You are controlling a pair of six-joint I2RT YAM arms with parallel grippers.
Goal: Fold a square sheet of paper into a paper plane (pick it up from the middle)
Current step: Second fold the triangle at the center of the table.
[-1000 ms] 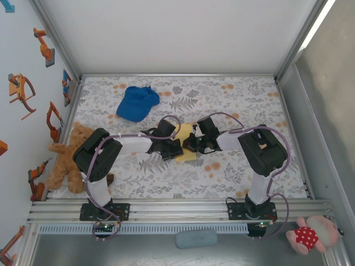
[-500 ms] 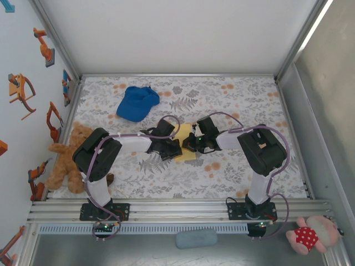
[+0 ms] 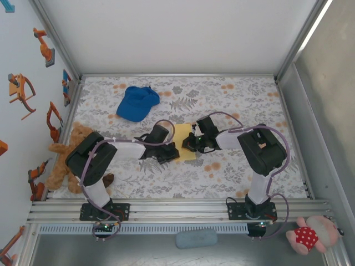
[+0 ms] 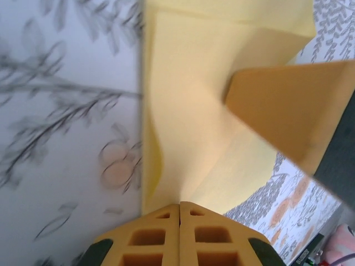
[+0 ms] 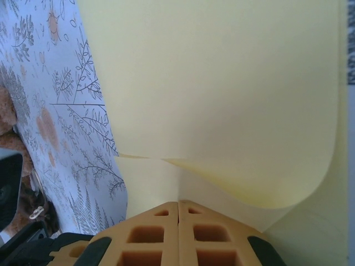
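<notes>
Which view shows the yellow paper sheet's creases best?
Left wrist view: the thin yellow square paper sheet shows a raised triangular flap and creases. Right wrist view shows a smooth curling layer; top view, a small yellow patch.

The square sheet of paper [image 3: 187,155], thin, plain and pale yellow, is being seen partly folded at the middle of the desk [image 3: 233,166], its longer side running away from the near edge. Its lower layer is being supported flat by the surface, while a pointed flap is being held raised and bent over it. One edge is being curled softly upward. The sheet is being pressed down by the right pincer and stroked by the left pincer, each closed on top of it.
</notes>
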